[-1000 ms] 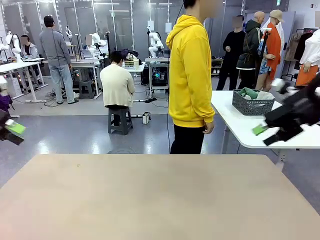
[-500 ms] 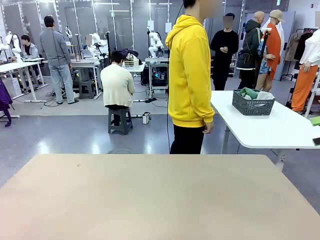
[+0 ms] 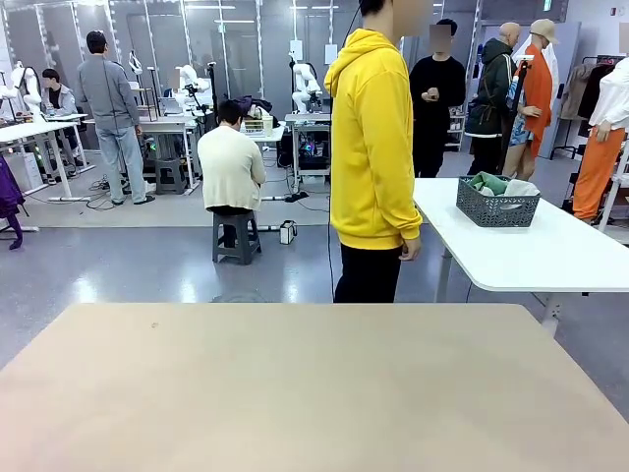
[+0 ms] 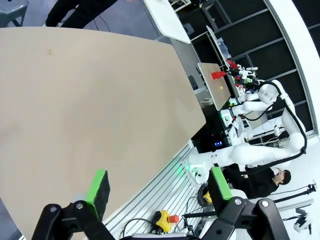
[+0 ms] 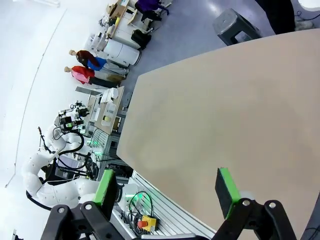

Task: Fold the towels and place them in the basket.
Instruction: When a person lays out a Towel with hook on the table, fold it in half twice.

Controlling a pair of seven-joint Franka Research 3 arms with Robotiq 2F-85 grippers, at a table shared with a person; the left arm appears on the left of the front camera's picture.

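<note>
left gripper (image 4: 159, 183): jaws spread wide, green pads bare, gripping nothing, touching nothing; hangs over the near edge of the beige table (image 4: 90, 100).
right gripper (image 5: 166, 186): same, jaws wide apart, nothing between the pads, no contact; hangs over the table's edge.
basket (image 3: 497, 207): dark grey, lattice sides, upright on the white table (image 3: 536, 254), far right, well apart from the beige table.
towels (image 3: 490, 184): crumpled in the basket, bunched above the rim; one greenish-blue, one pale beside it. Can't tell any folds at this range.
person (image 3: 373, 147): yellow hoodie, stands at the far side of the beige table, just beside the white table's left end; hand (image 3: 410, 252) hangs down at the side, holding nothing.
</note>
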